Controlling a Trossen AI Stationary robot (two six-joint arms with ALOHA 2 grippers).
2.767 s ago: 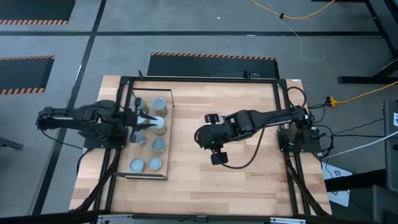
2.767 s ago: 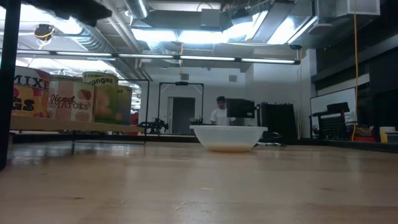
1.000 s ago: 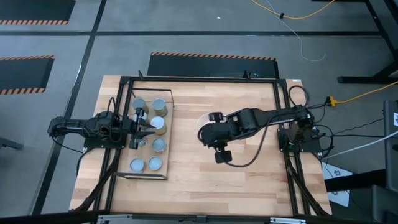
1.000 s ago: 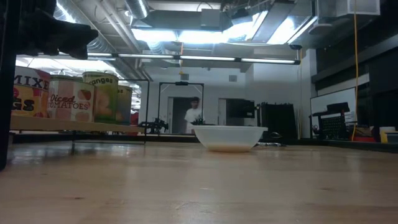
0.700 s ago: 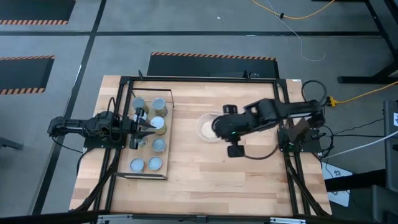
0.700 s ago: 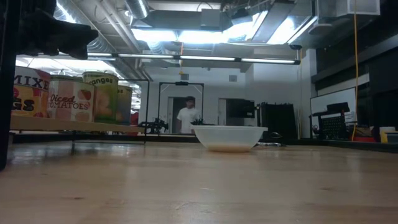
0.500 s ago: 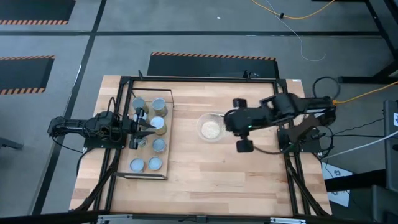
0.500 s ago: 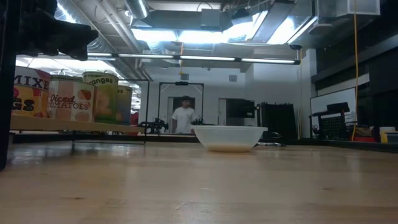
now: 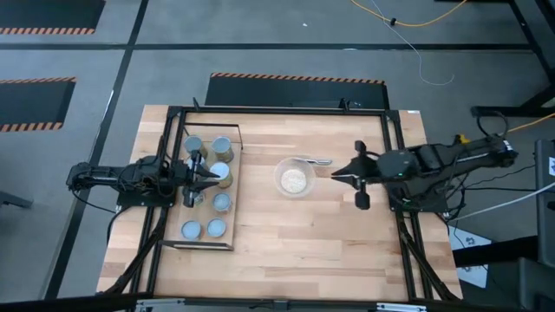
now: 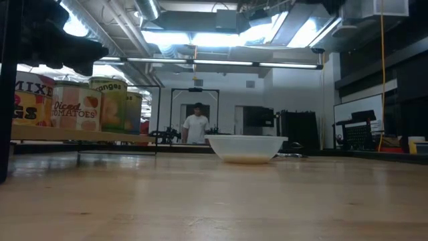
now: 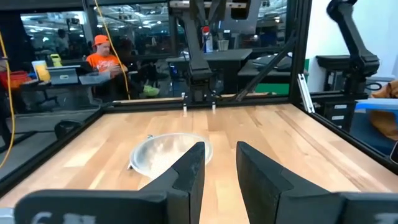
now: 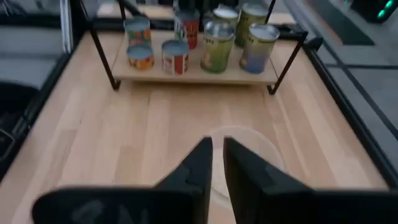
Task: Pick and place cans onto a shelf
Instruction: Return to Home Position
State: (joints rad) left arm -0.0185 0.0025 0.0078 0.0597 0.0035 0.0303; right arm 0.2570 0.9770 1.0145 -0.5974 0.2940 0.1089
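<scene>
All cans (image 12: 214, 43) in view stand on the shelf (image 12: 193, 73) at the worktop's (image 9: 295, 234) left, so homing seems in hand: the left gripper (image 11: 220, 148), fingers (image 11: 186, 177) slightly parted and empty, must lift clear of them (no nudging), while the right gripper (image 12: 216, 144), fingers (image 12: 193, 165) almost together, empty, draws back to the right.

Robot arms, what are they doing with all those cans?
Their job is putting cans on the shelf, and every can in view stands on it. The left gripper hovers over the shelf, jaws open, holding nothing. The right gripper is off by the bowl of grains, carrying nothing either.
</scene>
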